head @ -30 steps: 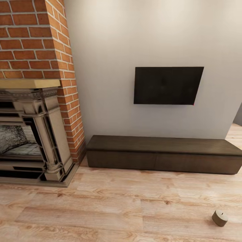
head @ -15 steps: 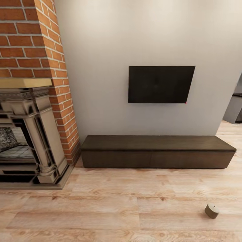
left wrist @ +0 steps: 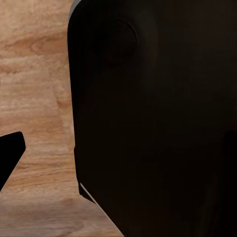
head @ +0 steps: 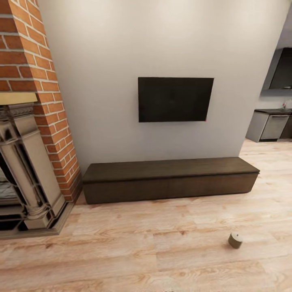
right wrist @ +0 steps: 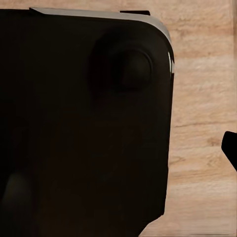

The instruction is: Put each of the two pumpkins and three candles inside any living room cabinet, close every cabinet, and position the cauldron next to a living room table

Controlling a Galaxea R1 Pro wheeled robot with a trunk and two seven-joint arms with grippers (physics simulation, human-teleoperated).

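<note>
Against the pale wall, beneath a dark wall-mounted screen (head: 175,99), the cabinet (head: 170,179) is seen with its long axis running along the wall and its drawer fronts shut. One candle (head: 235,240) is seen on the wooden floor (head: 134,251), well apart from the cabinet, standing upright with its pale top turned upward. Whether either pincer is apart or together cannot be told from the wrist views, where dark robot bodywork is seen over the floor.

I've swung the head right: the fireplace (head: 24,170) slides off left, kitchen units (head: 269,126) appear at right
</note>
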